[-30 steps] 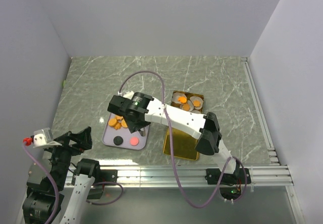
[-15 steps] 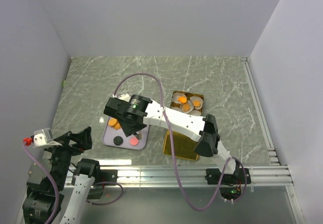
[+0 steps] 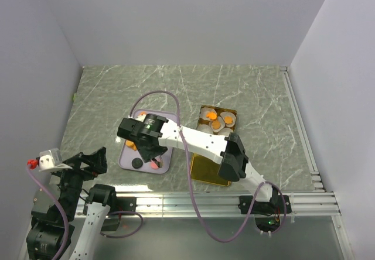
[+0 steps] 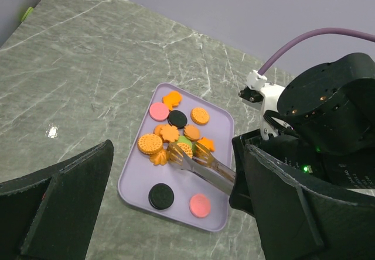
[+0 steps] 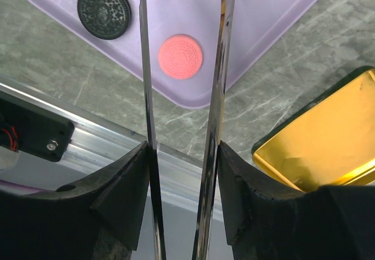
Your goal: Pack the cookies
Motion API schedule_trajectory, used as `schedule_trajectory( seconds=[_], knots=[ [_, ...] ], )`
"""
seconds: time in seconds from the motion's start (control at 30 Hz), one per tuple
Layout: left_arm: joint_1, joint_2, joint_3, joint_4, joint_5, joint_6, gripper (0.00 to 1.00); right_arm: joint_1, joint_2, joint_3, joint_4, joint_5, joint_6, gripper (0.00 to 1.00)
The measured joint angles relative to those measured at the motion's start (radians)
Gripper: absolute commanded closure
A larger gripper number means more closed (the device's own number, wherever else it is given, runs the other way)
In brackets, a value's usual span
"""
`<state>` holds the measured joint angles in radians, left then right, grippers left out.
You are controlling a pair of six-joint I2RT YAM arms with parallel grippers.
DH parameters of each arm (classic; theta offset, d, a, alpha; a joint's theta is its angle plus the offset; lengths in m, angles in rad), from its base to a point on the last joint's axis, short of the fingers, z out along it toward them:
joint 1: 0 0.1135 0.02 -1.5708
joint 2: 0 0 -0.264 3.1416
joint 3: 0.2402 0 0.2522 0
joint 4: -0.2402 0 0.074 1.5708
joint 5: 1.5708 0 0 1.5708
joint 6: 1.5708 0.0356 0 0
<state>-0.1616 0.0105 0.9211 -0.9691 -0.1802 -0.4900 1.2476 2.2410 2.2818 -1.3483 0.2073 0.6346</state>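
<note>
The cookies (image 4: 170, 134) lie in a pile at the far end of a lavender tray (image 4: 132, 184), mostly orange. A black one (image 4: 160, 196) and a pink one (image 4: 200, 205) lie apart near the front. My right gripper (image 5: 183, 154) is shut on metal tongs (image 4: 205, 165), whose two arms (image 5: 146, 96) stand apart. The tong tips sit on either side of an orange cookie (image 4: 185, 149) in the pile. The pink cookie (image 5: 180, 56) shows between the tong arms and the black one (image 5: 105, 3) to their left. My left gripper (image 4: 176, 213) is open and empty, near the front left (image 3: 88, 160).
A gold tin (image 3: 205, 169) stands right of the tray (image 3: 126, 157). Its far end holds white paper cups with orange cookies (image 3: 218, 119). A metal rail (image 5: 88, 154) runs along the table's near edge. A purple cable (image 3: 152, 96) loops over the tray.
My right gripper with the tongs has moved left and toward the near edge over the lavender tray. The left arm has not moved.
</note>
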Motion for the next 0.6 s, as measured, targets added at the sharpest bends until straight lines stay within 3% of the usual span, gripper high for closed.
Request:
schedule_trajectory(
  seconds=[0.17, 0.33, 0.6],
  knots=[
    [0.0, 0.0, -0.001, 0.0, 0.0, 0.0, 0.0, 0.0, 0.01, 0.026, -0.001, -0.003, -0.001, 0.48],
    [0.0, 0.0, -0.001, 0.0, 0.0, 0.0, 0.0, 0.0, 0.018, 0.035, -0.004, -0.005, -0.005, 0.6],
    [0.0, 0.0, -0.001, 0.0, 0.001, 0.0, 0.0, -0.002, 0.023, 0.035, -0.004, -0.005, -0.004, 0.62]
  ],
)
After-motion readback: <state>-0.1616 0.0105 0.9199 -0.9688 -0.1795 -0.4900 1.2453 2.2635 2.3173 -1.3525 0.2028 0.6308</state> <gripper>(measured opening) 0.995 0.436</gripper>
